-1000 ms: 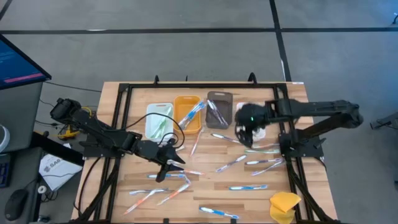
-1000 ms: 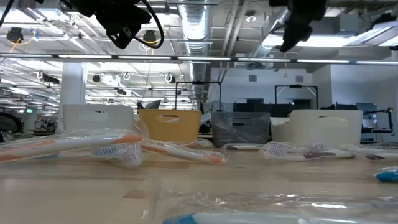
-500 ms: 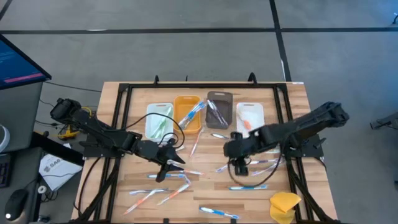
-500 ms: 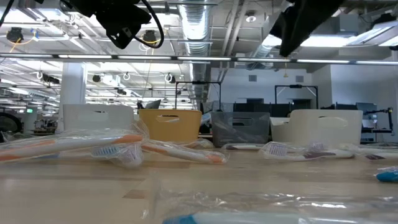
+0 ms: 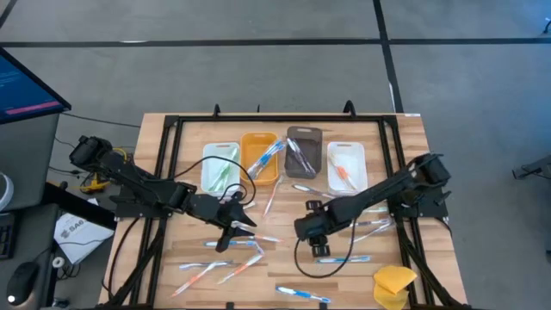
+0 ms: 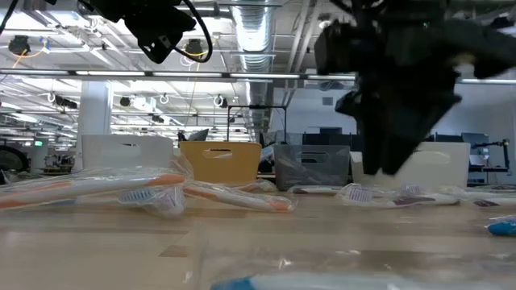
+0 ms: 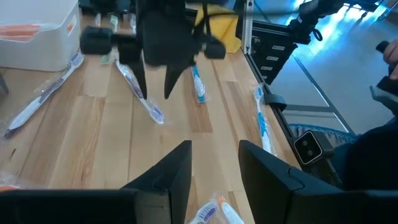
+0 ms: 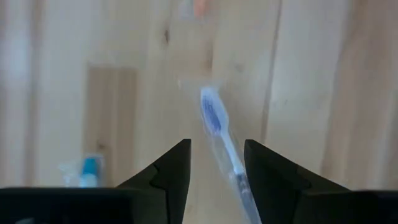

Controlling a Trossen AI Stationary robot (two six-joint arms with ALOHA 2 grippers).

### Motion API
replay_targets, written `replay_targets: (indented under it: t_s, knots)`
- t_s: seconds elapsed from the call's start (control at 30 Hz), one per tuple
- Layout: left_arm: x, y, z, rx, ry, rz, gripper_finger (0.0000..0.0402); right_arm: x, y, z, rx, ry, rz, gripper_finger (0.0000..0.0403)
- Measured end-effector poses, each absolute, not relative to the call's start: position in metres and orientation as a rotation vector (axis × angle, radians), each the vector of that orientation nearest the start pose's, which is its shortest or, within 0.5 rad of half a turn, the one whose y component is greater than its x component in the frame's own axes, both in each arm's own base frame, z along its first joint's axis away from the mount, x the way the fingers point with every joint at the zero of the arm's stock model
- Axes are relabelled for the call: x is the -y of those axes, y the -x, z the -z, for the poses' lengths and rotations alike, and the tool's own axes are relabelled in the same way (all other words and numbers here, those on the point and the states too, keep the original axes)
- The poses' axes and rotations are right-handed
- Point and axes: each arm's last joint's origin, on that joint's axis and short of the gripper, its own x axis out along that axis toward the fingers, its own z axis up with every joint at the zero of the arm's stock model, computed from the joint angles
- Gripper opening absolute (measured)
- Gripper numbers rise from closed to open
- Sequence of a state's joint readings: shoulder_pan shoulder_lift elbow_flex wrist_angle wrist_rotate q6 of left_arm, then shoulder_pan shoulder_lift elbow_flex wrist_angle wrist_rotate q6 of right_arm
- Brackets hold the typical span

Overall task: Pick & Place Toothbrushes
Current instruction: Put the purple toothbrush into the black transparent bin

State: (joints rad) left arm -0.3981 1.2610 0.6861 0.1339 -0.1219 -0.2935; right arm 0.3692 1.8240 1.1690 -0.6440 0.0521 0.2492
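Observation:
Several wrapped toothbrushes lie flat on the wooden table, such as a blue one (image 5: 344, 259) and an orange one (image 5: 200, 272). Others lie in the bins at the far side. My right gripper (image 5: 310, 229) (image 8: 214, 163) is open and hangs low over the table's middle. A blue-headed toothbrush (image 8: 219, 127) (image 7: 146, 102) lies below the gap between its fingers, untouched. My left gripper (image 5: 236, 226) (image 7: 214, 168) is open, held above the table left of the middle. It touches nothing.
Four small bins stand in a row at the far side: pale green (image 5: 219, 168), orange (image 5: 260, 158), grey (image 5: 303, 152) and white (image 5: 346, 165). A yellow sponge-like lump (image 5: 394, 286) sits at the near right corner. A black frame (image 5: 168, 172) rims the table.
My right gripper has swung from over the white bin toward the near edge and the left. It has come down over the table's middle and now hangs above a blue-headed toothbrush. An orange toothbrush now shows in the white bin.

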Motion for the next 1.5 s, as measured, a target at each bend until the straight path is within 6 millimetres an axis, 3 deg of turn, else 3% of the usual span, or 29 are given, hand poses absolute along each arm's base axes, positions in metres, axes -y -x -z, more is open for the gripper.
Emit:
replay_targets:
  t_s: [0.23, 0.43, 0.57, 0.77, 0.93, 1.13, 1.37, 1.5]
  knots:
    - [0.099, -0.246, -0.231, -0.466, 0.172, 0.206, 0.0127, -0.119, -0.335, -0.138, -1.363, 0.104, -0.109, 0.0132]
    - [0.099, -0.246, -0.231, -0.467, 0.171, 0.206, 0.0127, -0.117, -0.345, -0.128, -1.397, 0.135, -0.126, 0.0117]
    - [0.099, -0.245, -0.23, -0.468, 0.171, 0.206, 0.0127, -0.118, -0.346, -0.129, -1.406, 0.134, -0.131, 0.0089]
    - [0.099, -0.245, -0.23, -0.468, 0.171, 0.206, 0.0127, -0.118, -0.345, -0.136, -1.381, 0.12, -0.131, 0.0012]
    - [0.099, -0.245, -0.23, -0.469, 0.171, 0.206, 0.0127, -0.12, -0.342, -0.142, -1.377, 0.126, -0.133, 0.0009]
    - [0.099, -0.245, -0.23, -0.469, 0.171, 0.206, 0.0127, -0.124, -0.341, -0.168, -1.449, 0.149, -0.113, 0.0004]
    - [0.099, -0.245, -0.23, -0.47, 0.17, 0.206, 0.0127, -0.129, -0.356, -0.232, -1.395, 0.21, -0.036, 0.0002]
    - [0.099, -0.245, -0.23, -0.469, 0.171, 0.205, 0.0127, -0.121, -0.357, -0.273, -1.381, 0.213, 0.099, 0.0002]
